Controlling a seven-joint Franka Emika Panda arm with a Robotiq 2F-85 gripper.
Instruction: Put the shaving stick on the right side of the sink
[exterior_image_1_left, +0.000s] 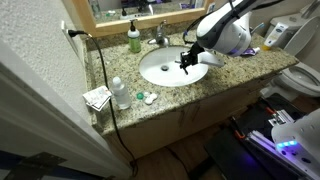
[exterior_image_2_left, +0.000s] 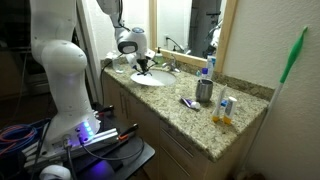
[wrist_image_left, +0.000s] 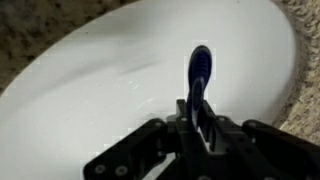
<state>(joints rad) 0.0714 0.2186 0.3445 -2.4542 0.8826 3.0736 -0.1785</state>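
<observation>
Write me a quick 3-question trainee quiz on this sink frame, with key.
1. True or false: the razor lies on the countertop.
2. In the wrist view, what is directly under the gripper? A) the white sink B) the countertop C) the soap bottle
3. Fill in: the fingers are ___ on the razor's handle.

Key: 1 false, it is held over the sink. 2 A. 3 shut.
</observation>
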